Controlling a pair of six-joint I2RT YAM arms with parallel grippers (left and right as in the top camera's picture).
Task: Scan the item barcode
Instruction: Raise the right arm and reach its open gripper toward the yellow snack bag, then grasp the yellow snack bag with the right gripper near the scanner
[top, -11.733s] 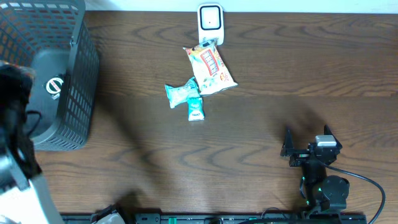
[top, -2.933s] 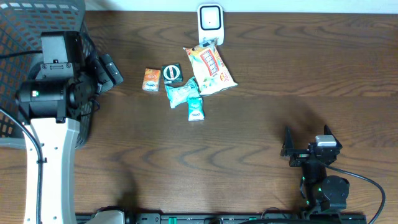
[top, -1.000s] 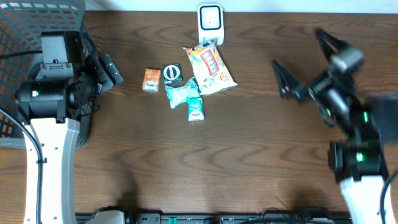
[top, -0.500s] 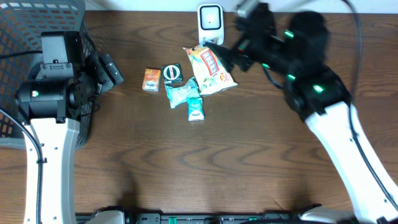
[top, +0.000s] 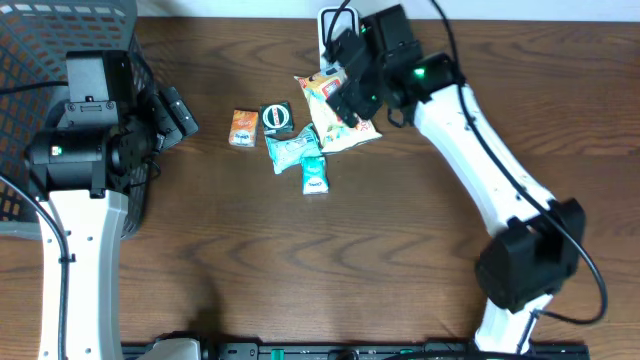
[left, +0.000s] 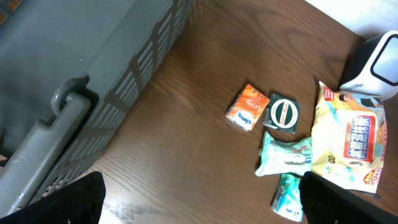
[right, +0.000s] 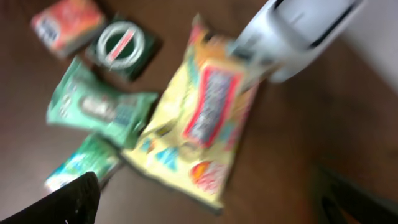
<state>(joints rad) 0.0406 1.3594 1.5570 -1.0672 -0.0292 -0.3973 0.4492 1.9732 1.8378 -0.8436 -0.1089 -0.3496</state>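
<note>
Evidently poised to pick, the right pincer (top: 343, 80) hovers wide open, empty, over the yellow snack bag (top: 357, 130) lying at twelve o'clock on the counter (top: 400, 250) beside the scanner (left: 380, 62); the left pincer (top: 178, 112) sits open, empty, at nine.

The scanner (right: 298, 28) is blurred, cropped by the top edge.

A dark wooden table (top: 350, 250) carries a grey mesh basket (top: 30, 45) at its left end and a white scanner (left: 380, 65) at the far edge. A yellow snack bag (left: 351, 140) lies just before the scanner. Beside the bag lie an orange packet (top: 242, 128), a dark green square packet (top: 277, 119) and two teal packets (top: 292, 150) (top: 314, 175).
</note>
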